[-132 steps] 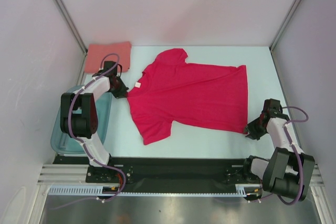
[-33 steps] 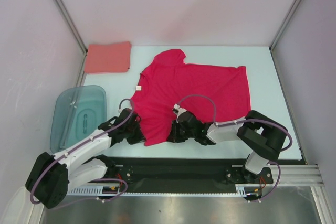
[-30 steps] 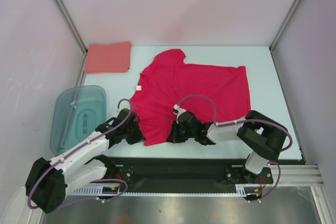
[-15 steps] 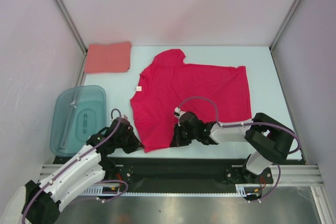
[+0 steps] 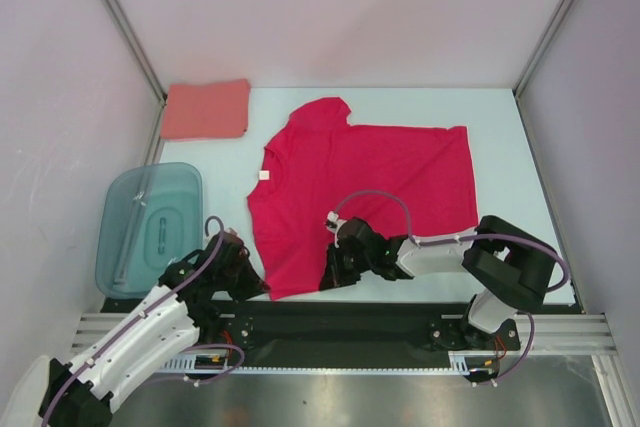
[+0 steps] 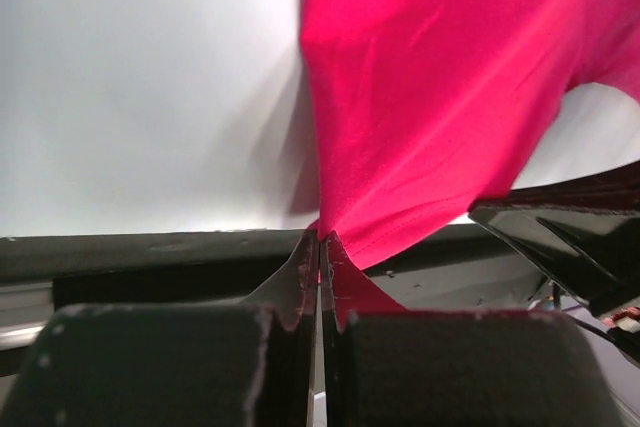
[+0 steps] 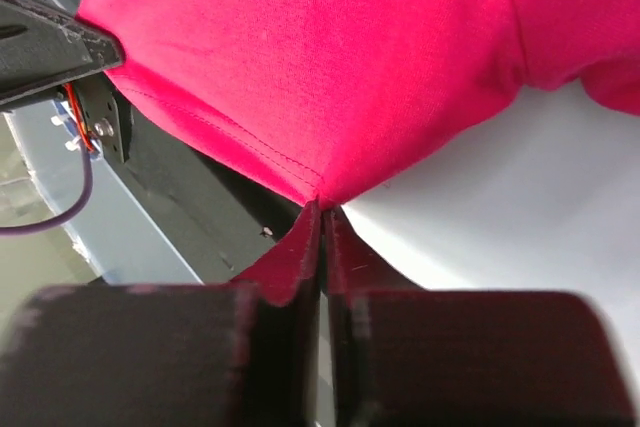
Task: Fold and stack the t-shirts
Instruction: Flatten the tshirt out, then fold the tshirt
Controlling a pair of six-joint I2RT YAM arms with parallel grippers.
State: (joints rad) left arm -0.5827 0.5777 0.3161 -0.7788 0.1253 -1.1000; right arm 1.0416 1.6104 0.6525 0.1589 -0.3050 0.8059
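Crimson t-shirt [image 5: 370, 182] lies on the surface [image 5: 520, 147]; left claw [image 6: 318, 243] and right claw [image 7: 322, 210] each pinch its near sleeve, apparently at the hem.

Soft, even light fills the overhead view. The pale table [image 5: 420, 107] carries only faint shadows, and the metal plate [image 5: 350, 397] at its near edge shows a dull sheen. Close to each wrist camera, the left tool [image 6: 320, 247] and the right tool [image 7: 322, 217] are dark, blurred masses. Beyond them the crimson t-shirt [image 6: 430, 97] is sharp and casts a soft grey shadow on the nearly washed-out white table.
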